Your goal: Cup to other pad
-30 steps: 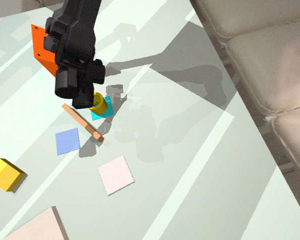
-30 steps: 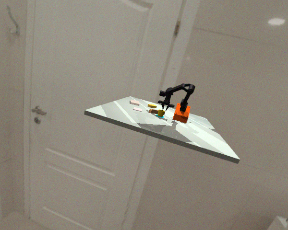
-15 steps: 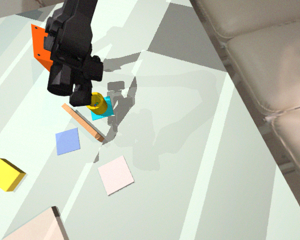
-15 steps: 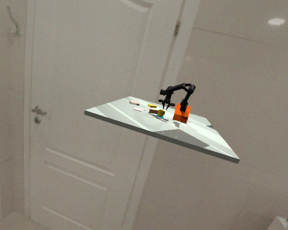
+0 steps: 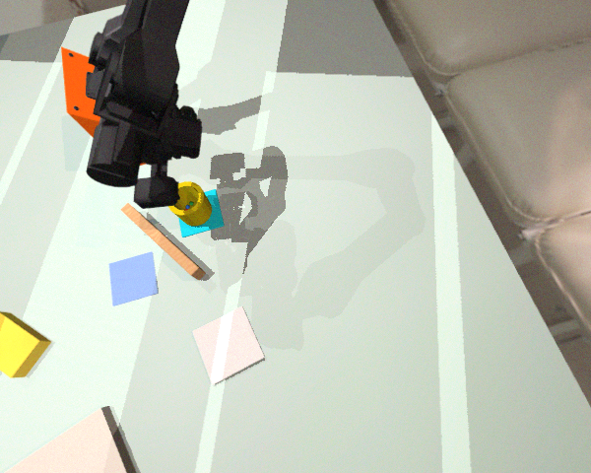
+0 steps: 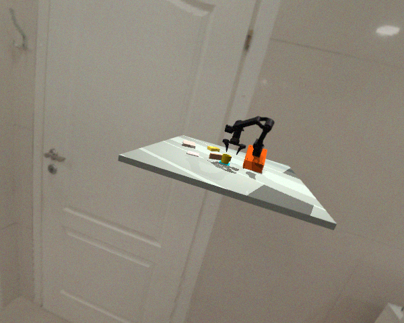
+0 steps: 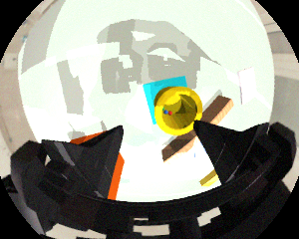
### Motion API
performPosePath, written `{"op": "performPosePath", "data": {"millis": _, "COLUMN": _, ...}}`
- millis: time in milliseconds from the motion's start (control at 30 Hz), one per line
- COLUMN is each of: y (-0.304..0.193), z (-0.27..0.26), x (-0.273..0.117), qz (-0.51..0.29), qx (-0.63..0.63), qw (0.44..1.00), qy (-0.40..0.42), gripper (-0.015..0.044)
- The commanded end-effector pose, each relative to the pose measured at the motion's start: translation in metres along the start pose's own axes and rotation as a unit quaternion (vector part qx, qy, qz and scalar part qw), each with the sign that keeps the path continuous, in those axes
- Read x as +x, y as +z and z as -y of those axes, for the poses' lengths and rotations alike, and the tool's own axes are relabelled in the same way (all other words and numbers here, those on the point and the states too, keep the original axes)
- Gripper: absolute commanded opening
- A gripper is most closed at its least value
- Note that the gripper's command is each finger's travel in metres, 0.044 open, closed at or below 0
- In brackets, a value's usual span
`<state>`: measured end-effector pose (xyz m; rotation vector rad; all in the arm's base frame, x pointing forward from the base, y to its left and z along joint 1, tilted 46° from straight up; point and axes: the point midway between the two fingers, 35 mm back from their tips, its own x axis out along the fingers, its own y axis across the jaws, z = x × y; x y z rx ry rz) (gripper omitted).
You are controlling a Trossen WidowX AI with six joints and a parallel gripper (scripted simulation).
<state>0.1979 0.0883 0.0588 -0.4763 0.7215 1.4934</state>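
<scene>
Yellow cylindrical cup [image 5: 191, 203]: upright on the small cyan square pad [image 5: 204, 222], holding a few coloured marbles [image 5: 188, 206]; toward the bench [image 5: 366, 325] end where the orange arm base [image 5: 78, 92] stands. Black claw [image 7: 159, 138]: spread wide, raised above the cup, pinching nothing, fingers pointing down either side. Thin wooden bar [image 5: 164, 240]: flat, just beside the pad.

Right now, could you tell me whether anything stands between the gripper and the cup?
Nothing visible does. The open gripper hangs above the cup on the cyan pad; the wooden bar lies beside the pad, off that line.
</scene>
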Motion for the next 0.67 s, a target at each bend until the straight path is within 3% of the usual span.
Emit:
{"op": "performPosePath", "data": {"millis": 0, "y": 0.000, "z": 0.003, "x": -0.013, "qz": -0.004, "qx": -0.005, "qw": 1.000, "qy": -0.004, "gripper": 0.0440}}
{"op": "performPosePath", "data": {"millis": 400, "y": -0.001, "z": 0.002, "x": -0.056, "qz": -0.004, "qx": -0.008, "qw": 1.000, "qy": -0.004, "gripper": 0.0440}}
{"op": "performPosePath", "data": {"millis": 633, "y": 0.000, "z": 0.002, "x": -0.054, "qz": -0.002, "qx": -0.006, "qw": 1.000, "qy": -0.007, "gripper": 0.0440}}
